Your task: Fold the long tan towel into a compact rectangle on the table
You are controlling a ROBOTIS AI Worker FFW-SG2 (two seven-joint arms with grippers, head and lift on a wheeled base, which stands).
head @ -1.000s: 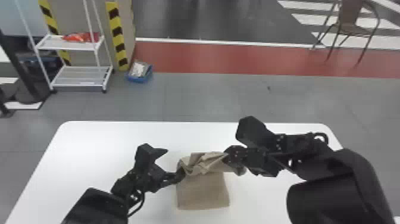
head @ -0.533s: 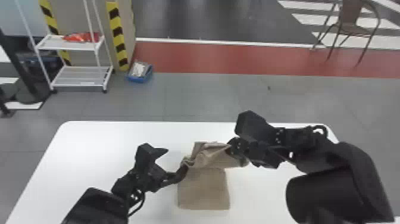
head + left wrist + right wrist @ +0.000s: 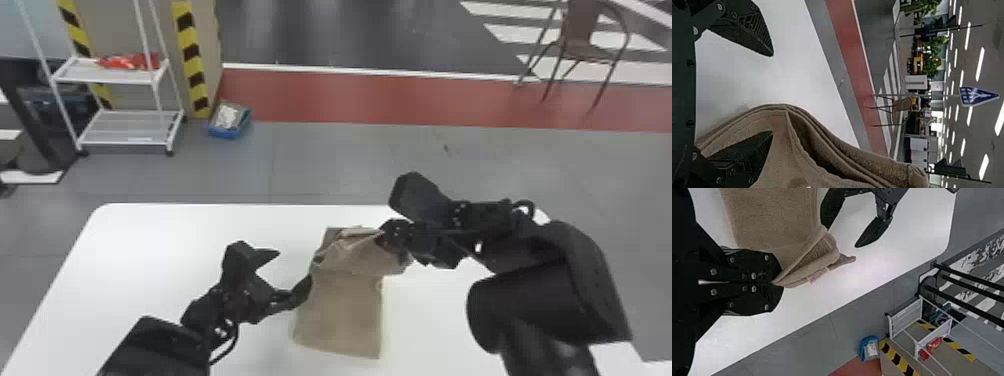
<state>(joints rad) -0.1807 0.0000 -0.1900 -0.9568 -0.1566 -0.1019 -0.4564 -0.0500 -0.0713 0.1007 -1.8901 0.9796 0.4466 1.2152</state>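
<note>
- Far L, on the floor past the table: white metal shelf rack [image 3: 130, 129], prob. just background, no use in this job.
- White smooth-topped table w/ rounded corners [image 3: 150, 240]: runs under everything; flat support so the folds can lie down.
- Black two-finger L gripper [image 3: 293, 266]: at the towel's L side, fingers spread wide, nothing clasped. In the L wrist view one finger overlaps the cloth, the other is over bare table. Prob. placed there to tidy or pin that edge, b/c the fold bunches on this side.
- Long tan cloth towel [image 3: 340, 315]: center of table, between the grippers. Near part flat & fairly square; far part rumpled, layers loose & partly raised, w/ a bit poking out beyond the far L. Looks like a fold in progress, not yet compact; far end needs laying flat & squaring up.
- Small pale label [image 3: 817, 275]: on the towel's hem, by the raised layers.
- Black two-finger R gripper [image 3: 775, 283]: at the towel's far R, fingers clamped together on a pinch of its edge. Prob. gripped there to steer the loose layers over the flat part; letting go too soon could leave a crooked lump, pulling hard could drag the whole towel.
- Far R, on the floor: brown chair [image 3: 580, 22], background only.
</note>
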